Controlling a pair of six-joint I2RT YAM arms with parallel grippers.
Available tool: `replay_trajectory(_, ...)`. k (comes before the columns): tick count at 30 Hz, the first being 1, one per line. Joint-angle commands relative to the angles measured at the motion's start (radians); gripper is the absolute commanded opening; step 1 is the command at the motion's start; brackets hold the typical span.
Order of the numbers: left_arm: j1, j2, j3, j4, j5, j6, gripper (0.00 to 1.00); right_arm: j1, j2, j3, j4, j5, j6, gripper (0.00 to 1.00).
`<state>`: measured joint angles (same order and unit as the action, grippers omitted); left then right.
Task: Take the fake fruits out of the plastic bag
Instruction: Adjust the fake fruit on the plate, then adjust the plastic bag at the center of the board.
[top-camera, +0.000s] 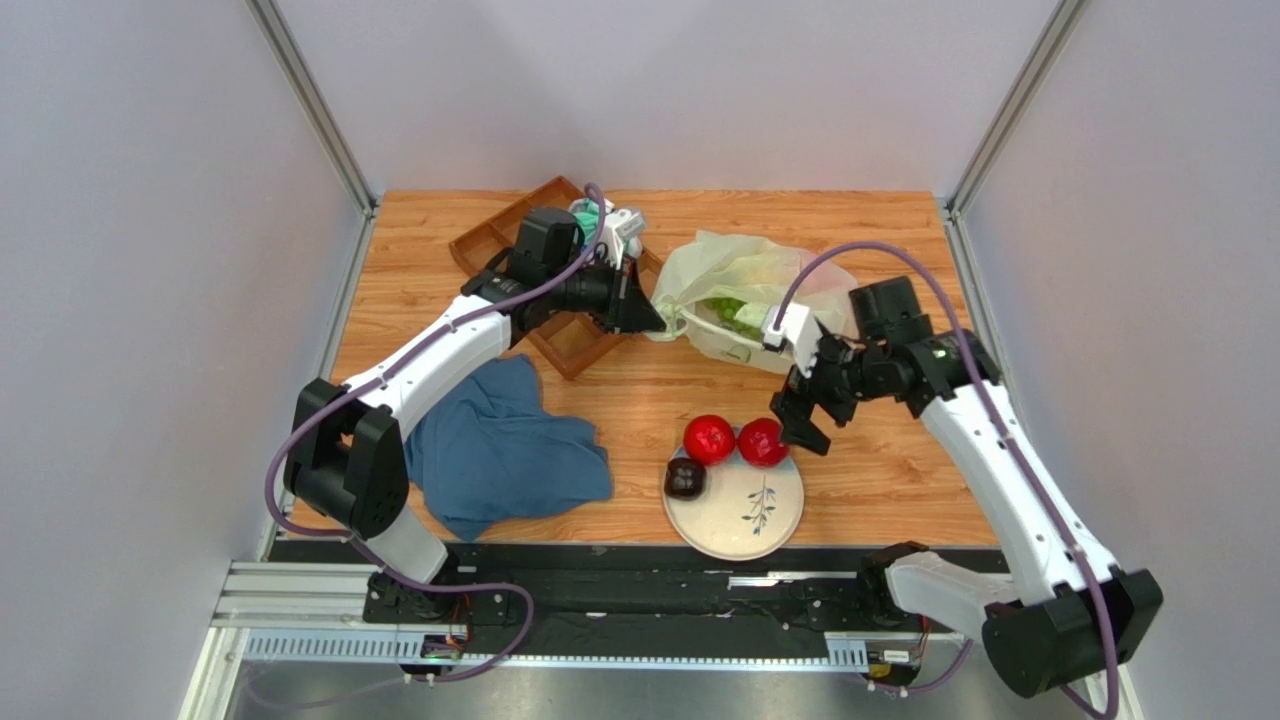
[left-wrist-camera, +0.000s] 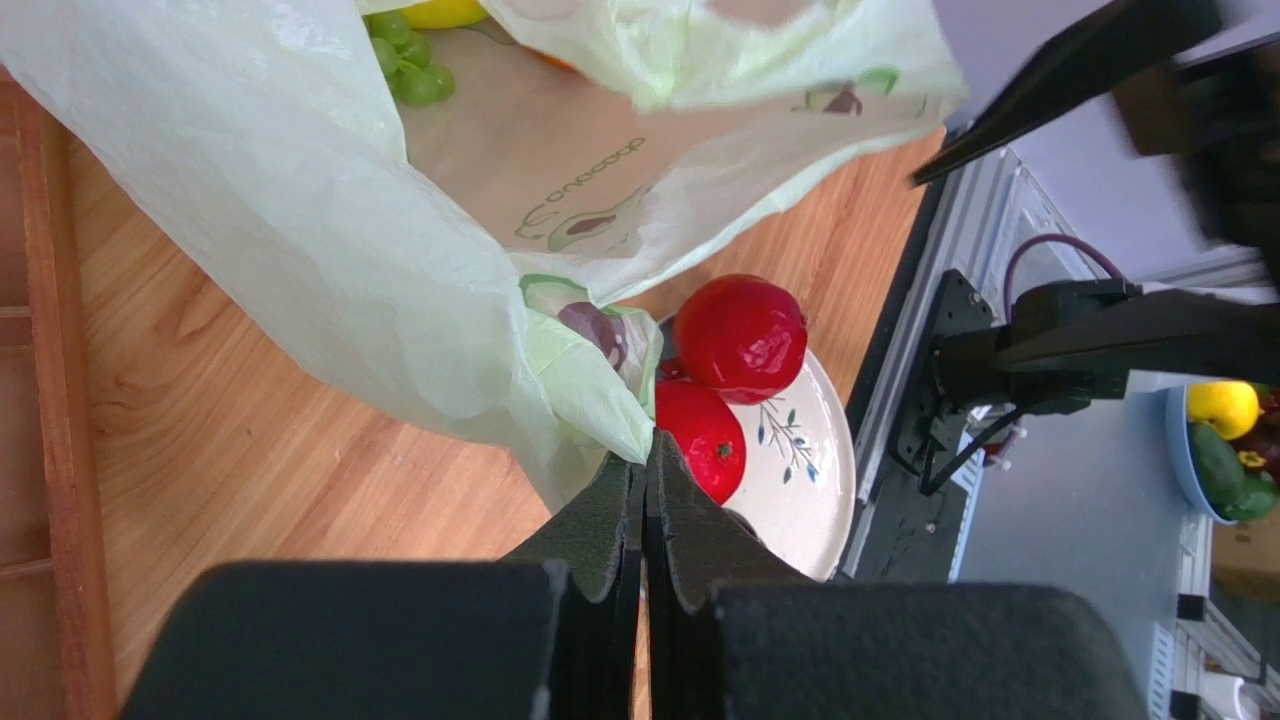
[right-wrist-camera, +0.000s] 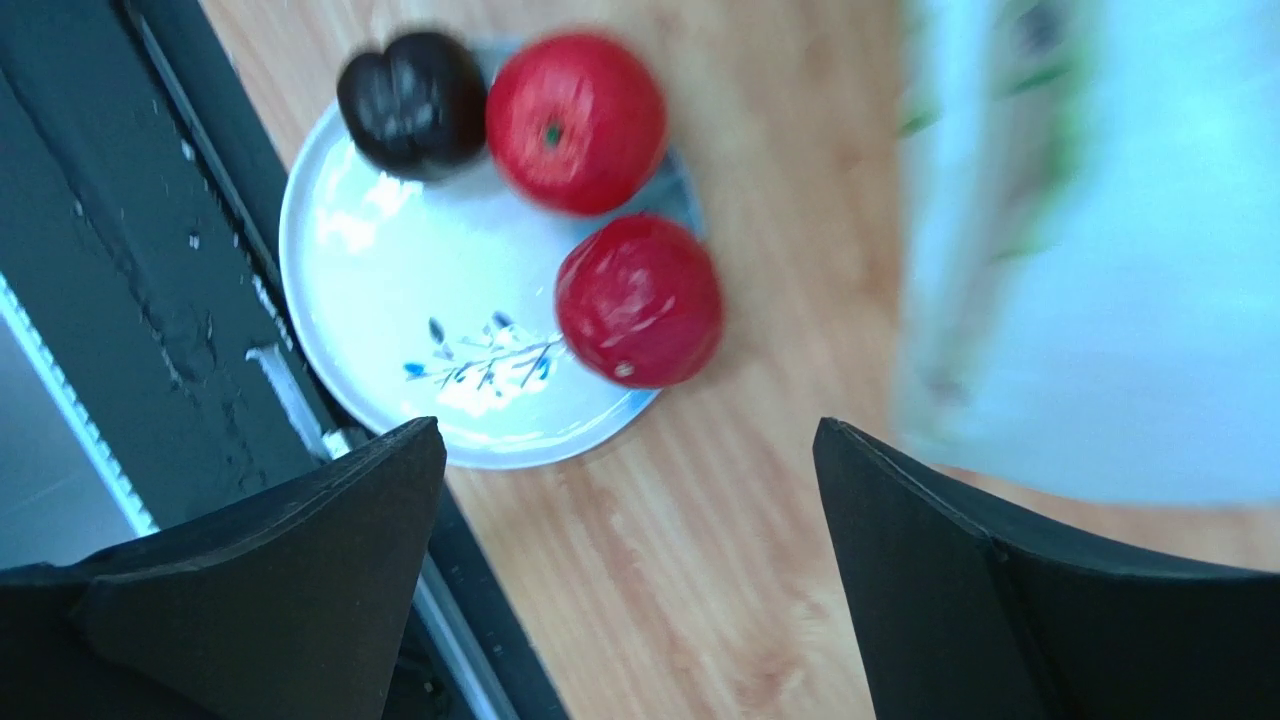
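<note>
Starting at the near edge of the worktop (top-camera: 902, 465), we find a round white plate (top-camera: 744, 522) painted with a thin leafy sprig. At its far rim sit two glossy red balls (top-camera: 709, 440) side by side, with a smaller dark fruit (top-camera: 685, 479) just to their left. Left of the plate lies a crumpled blue cloth (top-camera: 504, 450), soft and matte.

Our right gripper (top-camera: 796, 420) hovers just beyond the red balls, its jaws spread wide with nothing between them. Its own view (right-wrist-camera: 624, 435) adds what the top view cannot: a small stem dimple on one red ball (right-wrist-camera: 579, 120), the sheen on the dark fruit (right-wrist-camera: 413, 102), and the other ball hanging partly over the plate's (right-wrist-camera: 376, 300) edge. The bag (right-wrist-camera: 1082, 240) there is only a pale blur at the right.

Farther back, mid-worktop, the bag (top-camera: 744, 285) lies rumpled: thin, translucent, pale yellow-green. From above we make out green grapes (top-camera: 733, 312) inside it. The left wrist view shows more: the grapes (left-wrist-camera: 406, 60) as round beads, a yellow fruit (left-wrist-camera: 443, 12) beside them at the frame's top, and avocado prints with lettering on the film (left-wrist-camera: 301, 195).

Our left gripper (top-camera: 657, 318) is at the bag's left side, its jaws pressed together (left-wrist-camera: 649, 495) on a fold of the film.

Behind that arm stands a wooden tray (top-camera: 504, 240) with dividers.
</note>
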<state>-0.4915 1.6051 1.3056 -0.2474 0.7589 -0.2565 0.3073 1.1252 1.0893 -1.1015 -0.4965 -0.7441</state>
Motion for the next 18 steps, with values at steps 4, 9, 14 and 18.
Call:
replay_trajectory(4,-0.015,0.003,0.0,0.051,0.03,-0.02,0.0,-0.007,-0.002,0.297,0.085,-0.014,0.116,1.0)
replay_trajectory(9,-0.019,-0.008,-0.002,0.04,0.037,-0.015,0.0,0.004,0.129,0.268,0.403,0.114,0.212,1.0)
replay_trajectory(14,-0.019,-0.025,-0.005,0.03,0.028,0.002,0.0,0.012,0.315,0.336,0.391,0.183,0.158,1.0)
replay_trajectory(18,-0.019,-0.034,-0.008,0.03,0.02,0.01,0.0,0.012,0.413,0.399,0.281,0.186,0.086,0.96)
